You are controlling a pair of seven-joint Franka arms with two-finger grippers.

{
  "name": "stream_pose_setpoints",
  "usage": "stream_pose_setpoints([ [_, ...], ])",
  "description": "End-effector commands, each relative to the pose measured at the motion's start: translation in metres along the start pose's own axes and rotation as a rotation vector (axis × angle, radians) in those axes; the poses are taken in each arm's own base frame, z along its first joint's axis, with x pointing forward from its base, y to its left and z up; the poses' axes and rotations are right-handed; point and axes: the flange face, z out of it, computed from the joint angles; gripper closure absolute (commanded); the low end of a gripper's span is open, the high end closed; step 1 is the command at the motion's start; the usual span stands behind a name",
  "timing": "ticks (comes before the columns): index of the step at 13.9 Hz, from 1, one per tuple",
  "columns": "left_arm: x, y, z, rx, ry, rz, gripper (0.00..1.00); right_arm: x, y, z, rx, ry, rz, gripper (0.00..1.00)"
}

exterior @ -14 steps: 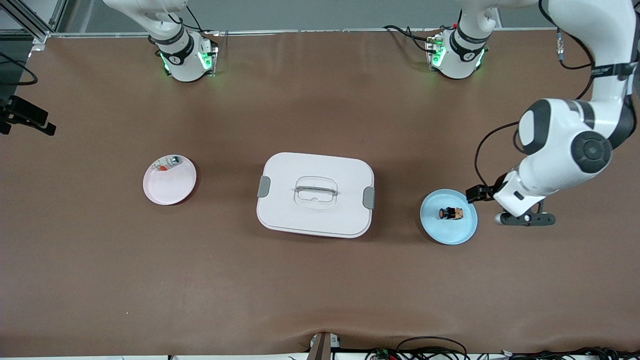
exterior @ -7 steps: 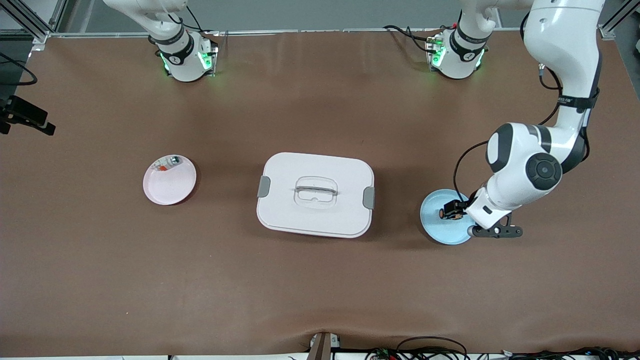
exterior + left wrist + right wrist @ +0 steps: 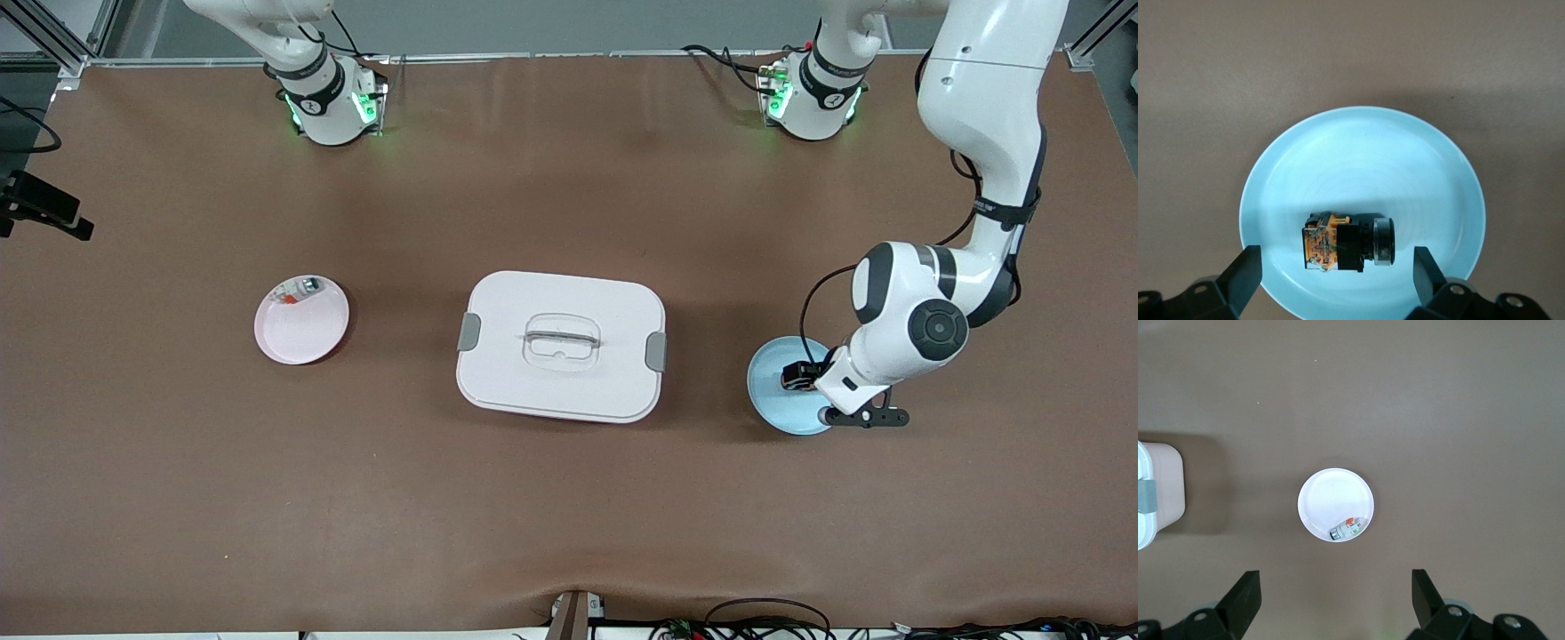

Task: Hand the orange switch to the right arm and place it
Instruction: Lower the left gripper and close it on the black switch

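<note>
- pink plate (image 3: 301, 320) sits toward the right arm's end of the bench (image 3: 569, 498), w/ a small white piece (image 3: 300, 289) (orange + green bits) at the plate's edge farthest from the front cam
- right gripper (image 3: 1335, 603) is only just in the front view, at the far left edge, but its wrist cam looks straight down on that pink plate from high up. Fingers (image 3: 1245, 595) spread wide, nothing between them. The arm looks parked up there, waiting
- white lidded box (image 3: 561, 345) mid-bench, grey latches on both short ends, clear handle on the lid
- blue plate (image 3: 778, 400) toward the left arm's end of the bench, well apart from the box
- orange switch (image 3: 1348, 241) lies on its side on the blue plate: black barrel, tan-orange block at one end. The front view shows only a bit of it, mostly hidden by the wrist
- left gripper (image 3: 1337, 277) is low over the blue plate, right above the switch. Fingers (image 3: 1423, 269) apart, one on each side of the switch, not touching it afaict. Nothing clamped
</note>
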Motion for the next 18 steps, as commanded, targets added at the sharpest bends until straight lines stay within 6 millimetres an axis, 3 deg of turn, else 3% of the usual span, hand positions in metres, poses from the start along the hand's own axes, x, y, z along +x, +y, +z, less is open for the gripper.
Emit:
stream_pose_setpoints([
  [1, -0.001, -0.002, 0.006, 0.001, -0.002, -0.01, 0.0, -0.005, 0.0, -0.002, -0.038, 0.004, -0.019, 0.0],
  [6, -0.007, -0.002, 0.031, 0.008, -0.043, -0.006, 0.0, -0.004, -0.001, -0.002, -0.038, 0.007, -0.017, 0.0],
  [18, -0.005, 0.005, 0.051, 0.005, -0.018, 0.003, 0.03, -0.005, 0.0, -0.001, -0.037, -0.001, -0.013, 0.0],
])
